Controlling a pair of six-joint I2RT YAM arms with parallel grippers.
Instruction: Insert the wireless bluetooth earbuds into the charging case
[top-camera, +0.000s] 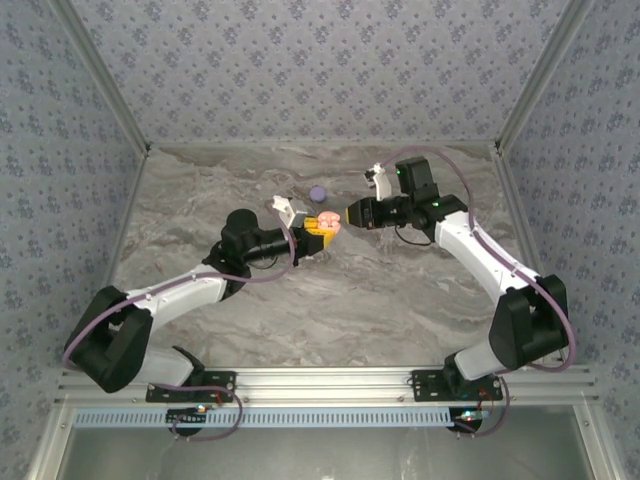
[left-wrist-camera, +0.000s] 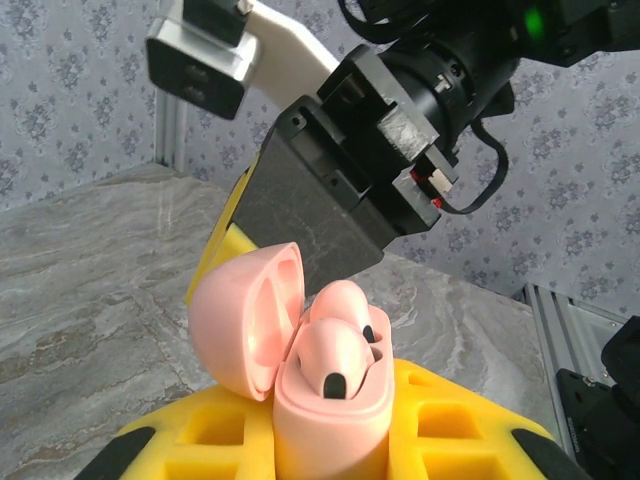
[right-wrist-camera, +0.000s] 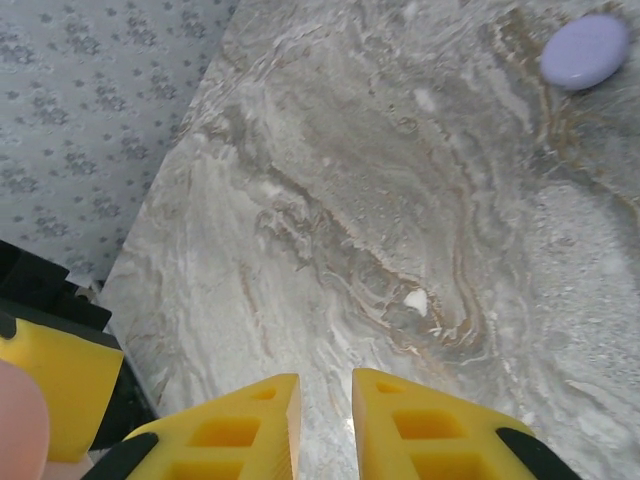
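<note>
Fingers of the left gripper (top-camera: 316, 229) clamp the pink charging case (left-wrist-camera: 330, 415) from both sides, holding it above the middle of the counter (top-camera: 400, 300). Its lid (left-wrist-camera: 248, 325) is hinged open toward the back. Inside it sit the pink earbuds (left-wrist-camera: 335, 350), side by side in the wells. The right gripper (right-wrist-camera: 325, 385) hovers just right of the case, its fingers parted by a narrow gap and holding nothing. A lavender case (right-wrist-camera: 585, 50) lies closed on the counter farther back.

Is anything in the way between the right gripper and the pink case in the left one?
Nothing visible: the right gripper sits close beside the pink case, its lid swung open, clamped in the left gripper.
</note>
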